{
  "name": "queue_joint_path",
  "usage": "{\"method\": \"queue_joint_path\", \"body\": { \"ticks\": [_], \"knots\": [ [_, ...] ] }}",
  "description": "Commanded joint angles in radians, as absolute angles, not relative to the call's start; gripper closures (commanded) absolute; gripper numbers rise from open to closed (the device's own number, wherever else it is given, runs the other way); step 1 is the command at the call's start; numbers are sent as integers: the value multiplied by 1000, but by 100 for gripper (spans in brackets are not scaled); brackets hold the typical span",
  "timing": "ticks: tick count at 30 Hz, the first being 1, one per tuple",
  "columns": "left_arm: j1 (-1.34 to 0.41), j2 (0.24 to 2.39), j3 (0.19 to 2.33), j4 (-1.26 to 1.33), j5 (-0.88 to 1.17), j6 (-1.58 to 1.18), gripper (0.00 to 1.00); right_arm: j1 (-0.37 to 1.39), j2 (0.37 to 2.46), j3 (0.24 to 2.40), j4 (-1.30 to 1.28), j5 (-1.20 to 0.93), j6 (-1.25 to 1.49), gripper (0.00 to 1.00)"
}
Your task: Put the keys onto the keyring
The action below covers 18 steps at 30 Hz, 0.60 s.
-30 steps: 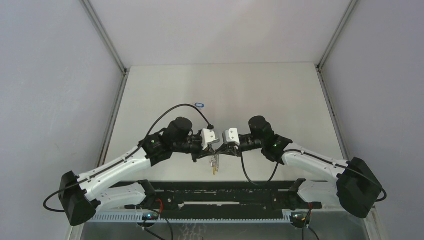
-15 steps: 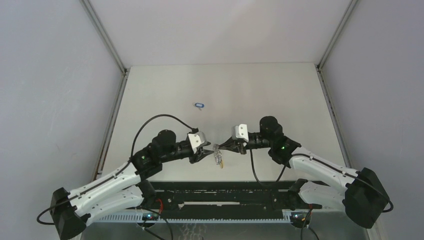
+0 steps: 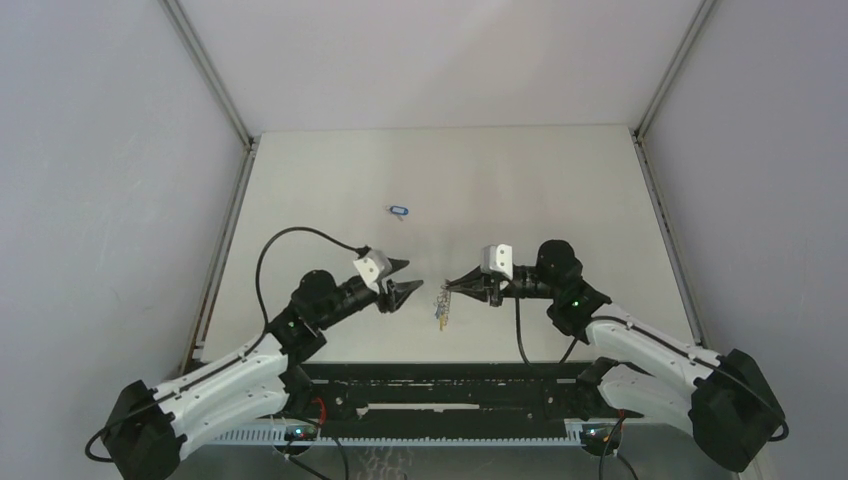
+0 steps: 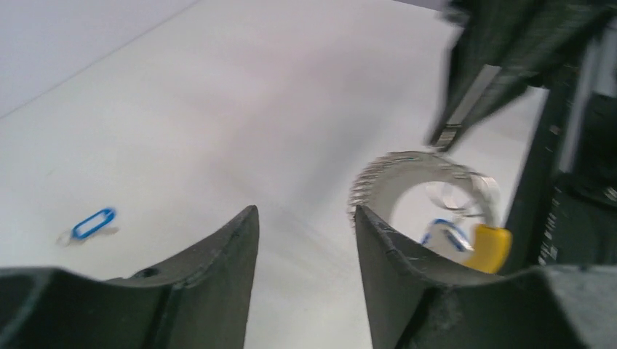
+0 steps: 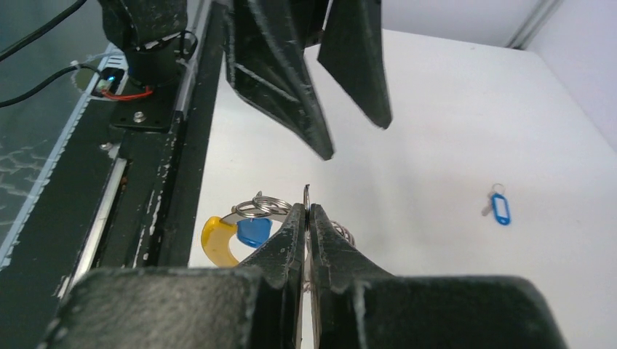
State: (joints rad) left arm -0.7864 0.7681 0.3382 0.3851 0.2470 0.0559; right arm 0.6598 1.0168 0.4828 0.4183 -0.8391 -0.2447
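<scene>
The keyring, a silvery loop with a yellow curved section, hangs well above the table from my right gripper, which is shut on its thin metal edge. One blue-headed key dangles on the ring beside the yellow part. My left gripper stands open and empty a short way left of the ring, not touching it. In the left wrist view, the keyring shows past the right finger, with the left gripper holding nothing. A second blue key lies loose on the table further back.
The black base rail runs along the near edge below both arms. Grey walls and metal frame strips bound the white table on the left, right and back. The left arm's cable loops above its wrist.
My left gripper has opened and drawn back to the left, away from the keyring. The right gripper has shifted right, carrying the ring with it.
</scene>
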Motion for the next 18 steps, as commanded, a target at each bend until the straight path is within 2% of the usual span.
{"method": "queue_joint_path", "body": {
  "ticks": [1,9,14,18],
  "knots": [
    [-693,820,345,504,89,-62,40,650,934,462,478,-776,-235,100],
    [-540,1081,488,471,-96,-254,36,649,884,410,510,-721,-232,100],
    [-428,1264,614,422,-71,-310,37,639,871,364,579,-699,-226,100],
    [-346,1423,746,382,29,-275,39,621,884,363,587,-708,-215,100]
  ]
}}
